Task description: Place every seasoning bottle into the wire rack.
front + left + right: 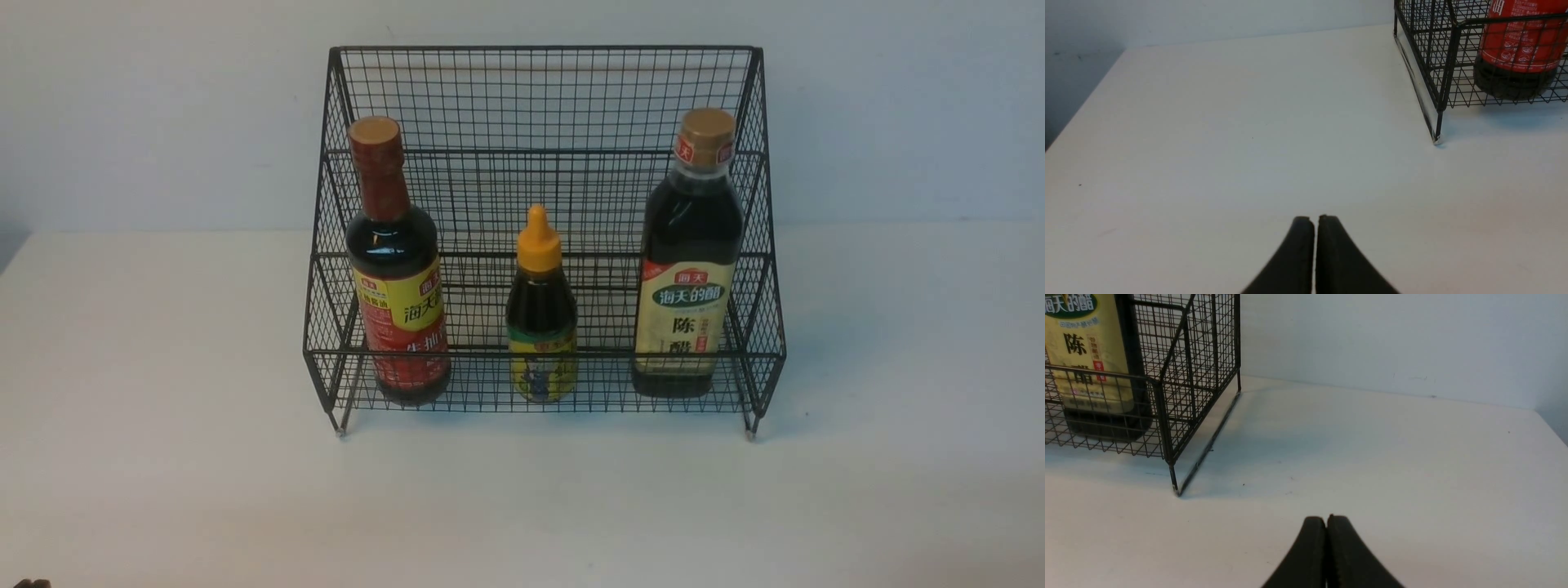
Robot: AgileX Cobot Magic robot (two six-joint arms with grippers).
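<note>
1. Wire rack (543, 98): black wire mesh in a fine square grid, two stepped tiers, a tall back and sloping sides. It stands on thin legs with small pale feet on the bench (163, 457), a smooth, matt white surface.
2. Round bottle (397, 269): tall, cylindrical, dark liquid, glossy red-and-yellow label, brown wrap round the neck. It stands upright at the left end of the lower tier, behind the low mesh front.
3. Small bottle (540, 314): short and dark, with a conical orange nozzle cap and a yellow label. It stands upright mid-tier, apart from both neighbours.
4. Squarish bottle (690, 261): tall, flat-sided, dark liquid, cream label, gold cap. It stands upright at the right end of the lower tier.
5. Left claw (1316, 220): two matt black, curved, tapering fingers pressed together, holding nothing, poised over bare bench. The rack's front left corner leg (1438, 122) lies ahead of it and off to its right, well apart; the round bottle's red label and dark base show through the mesh beyond.
6. Right claw (1327, 520): the same black tapered fingers, pressed together and empty. The rack's front right corner leg (1173, 479) lies ahead and to its left, well apart, with the squarish bottle just inside that corner.
</note>
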